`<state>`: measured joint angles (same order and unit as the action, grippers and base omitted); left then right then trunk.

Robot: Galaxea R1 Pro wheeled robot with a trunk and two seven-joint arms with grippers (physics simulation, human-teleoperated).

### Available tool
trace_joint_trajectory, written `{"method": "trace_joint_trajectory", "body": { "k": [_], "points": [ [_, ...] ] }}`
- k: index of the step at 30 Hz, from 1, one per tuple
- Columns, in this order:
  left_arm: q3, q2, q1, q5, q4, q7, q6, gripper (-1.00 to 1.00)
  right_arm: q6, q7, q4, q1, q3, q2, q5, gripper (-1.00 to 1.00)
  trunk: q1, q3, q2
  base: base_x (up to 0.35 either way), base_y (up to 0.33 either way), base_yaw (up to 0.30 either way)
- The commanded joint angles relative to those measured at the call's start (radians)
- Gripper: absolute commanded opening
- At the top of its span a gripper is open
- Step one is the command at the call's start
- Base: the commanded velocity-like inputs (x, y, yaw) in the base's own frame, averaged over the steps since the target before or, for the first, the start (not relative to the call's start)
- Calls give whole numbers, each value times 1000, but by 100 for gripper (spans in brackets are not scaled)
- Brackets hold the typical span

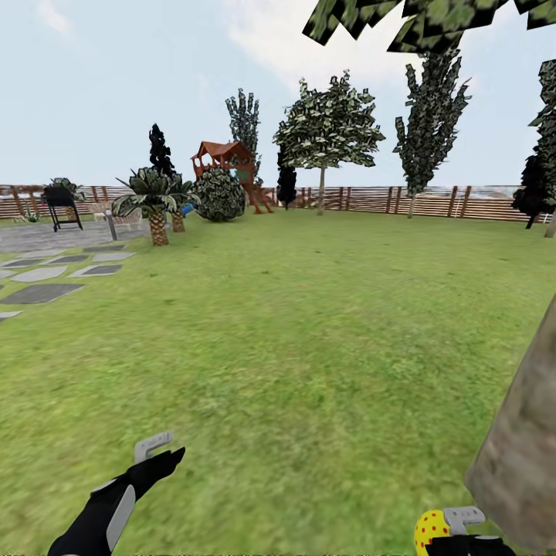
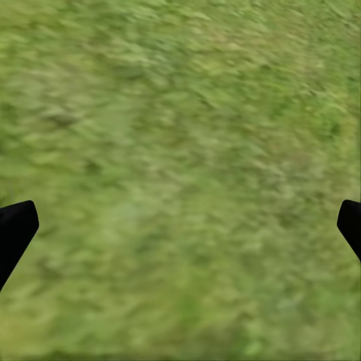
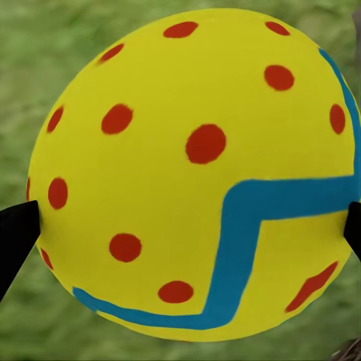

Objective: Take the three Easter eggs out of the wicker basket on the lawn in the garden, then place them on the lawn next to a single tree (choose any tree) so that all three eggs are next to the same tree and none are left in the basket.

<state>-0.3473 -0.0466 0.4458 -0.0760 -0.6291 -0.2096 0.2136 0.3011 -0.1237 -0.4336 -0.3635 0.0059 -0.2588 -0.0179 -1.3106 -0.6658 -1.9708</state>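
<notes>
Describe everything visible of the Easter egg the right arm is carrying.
The yellow Easter egg with red spots looks smooth and glossy, with a blue zigzag band bending across it. In the right wrist view it sits between the right pincer, whose dark fingertips press against its two sides. The head view shows it held above the green lawn, beside the mottled grey-brown tree trunk.

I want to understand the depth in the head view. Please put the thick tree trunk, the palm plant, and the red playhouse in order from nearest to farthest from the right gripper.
From the right gripper:
1. Thick tree trunk, right beside it, at the right edge.
2. Palm plant, far across the lawn, on the left.
3. Red playhouse, behind the palm, near the fence.
</notes>
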Motion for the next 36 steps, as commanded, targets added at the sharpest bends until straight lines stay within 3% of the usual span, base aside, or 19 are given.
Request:
{"method": "trace_joint_trajectory", "body": {
  "k": [1,36],
  "points": [
    [-4,1,1,-8,-1,-5,9,100,6,-4,-2,0,0,0,-2,-100,-4,-4,-8,0,0,0],
    [-4,1,1,-7,-1,-5,9,100,6,-4,-2,0,0,-2,-2,-100,-138,-114,-253,0,0,0]
  ]
}}
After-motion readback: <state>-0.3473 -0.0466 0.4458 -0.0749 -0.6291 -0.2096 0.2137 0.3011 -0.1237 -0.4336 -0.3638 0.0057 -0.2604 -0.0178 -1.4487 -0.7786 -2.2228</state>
